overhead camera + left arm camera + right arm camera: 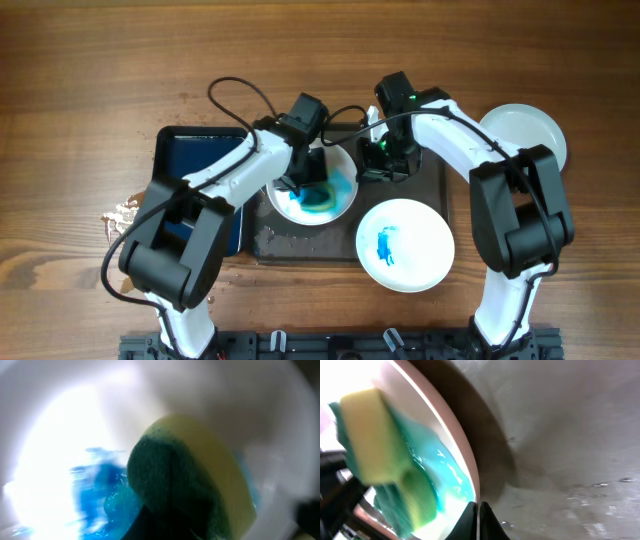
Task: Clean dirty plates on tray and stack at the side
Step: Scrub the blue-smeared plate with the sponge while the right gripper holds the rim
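Wooden table, both arms reaching in over the middle. Dark tray at centre; blue container touching its left side. Three white plates. Clean plate sits alone on the table, off to the right of the tray. Stained plate, a blue blot near its middle, lies at the tray's near right corner and overhangs the edge. Smeared plate lies inside the tray, left of centre, wet blue-green film across its floor. Left gripper is down in that plate, jaws clenched on the sponge, which has a yellow body and a green scouring face. Right gripper at the smeared plate's right rim; right wrist view shows its jaws pinched onto that rim. Crumpled shiny scrap on the table left of the container.
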You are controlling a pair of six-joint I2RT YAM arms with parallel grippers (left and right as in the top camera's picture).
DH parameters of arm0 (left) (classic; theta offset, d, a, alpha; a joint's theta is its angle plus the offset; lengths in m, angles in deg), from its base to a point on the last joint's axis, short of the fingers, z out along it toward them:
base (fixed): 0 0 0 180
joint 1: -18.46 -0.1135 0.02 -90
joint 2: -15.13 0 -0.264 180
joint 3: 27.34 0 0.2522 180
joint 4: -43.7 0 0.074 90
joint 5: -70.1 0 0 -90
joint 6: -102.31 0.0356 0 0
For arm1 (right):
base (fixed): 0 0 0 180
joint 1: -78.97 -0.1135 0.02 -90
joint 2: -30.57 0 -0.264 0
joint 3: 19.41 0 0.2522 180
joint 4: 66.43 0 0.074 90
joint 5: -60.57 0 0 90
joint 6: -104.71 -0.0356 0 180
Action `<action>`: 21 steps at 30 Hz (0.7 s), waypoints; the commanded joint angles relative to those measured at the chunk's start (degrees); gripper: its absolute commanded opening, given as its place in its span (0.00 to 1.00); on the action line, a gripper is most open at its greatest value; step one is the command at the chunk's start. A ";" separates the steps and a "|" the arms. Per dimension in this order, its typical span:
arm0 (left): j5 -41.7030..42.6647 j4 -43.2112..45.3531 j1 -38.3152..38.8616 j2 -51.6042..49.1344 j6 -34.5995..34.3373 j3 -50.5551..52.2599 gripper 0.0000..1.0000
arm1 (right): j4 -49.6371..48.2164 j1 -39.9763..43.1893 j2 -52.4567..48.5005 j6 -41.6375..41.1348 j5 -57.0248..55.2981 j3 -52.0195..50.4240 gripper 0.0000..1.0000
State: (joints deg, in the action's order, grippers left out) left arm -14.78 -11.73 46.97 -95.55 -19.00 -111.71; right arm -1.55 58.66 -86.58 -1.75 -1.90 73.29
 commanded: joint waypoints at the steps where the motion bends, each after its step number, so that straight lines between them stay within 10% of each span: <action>1: -25.92 -5.31 -4.02 -2.95 -4.39 2.89 0.04 | 0.13 0.24 0.02 -0.26 -0.70 0.17 0.05; 9: -30.05 -6.82 -2.51 -2.95 -5.16 2.89 0.04 | 0.07 0.24 0.02 -1.20 -0.66 0.17 0.05; 10: -30.05 -6.97 -2.08 -2.95 -5.16 2.89 0.04 | -0.35 0.22 0.02 -1.60 -0.46 0.17 0.11; 12: -28.59 -6.95 -1.09 -2.95 -5.16 2.89 0.04 | -1.90 0.22 0.02 -1.49 1.97 0.17 0.67; 13: -27.28 -6.73 -0.61 -2.95 -5.16 2.89 0.04 | -3.02 0.20 0.02 -1.55 3.34 0.17 0.73; 21: -20.72 -4.79 0.46 -2.95 -4.98 2.89 0.04 | -14.36 -2.16 -2.49 -5.42 13.35 0.15 0.48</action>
State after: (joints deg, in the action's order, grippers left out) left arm -38.03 -16.74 47.34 -95.50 -23.61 -111.12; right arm -11.45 57.39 -86.71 -5.97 2.39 73.27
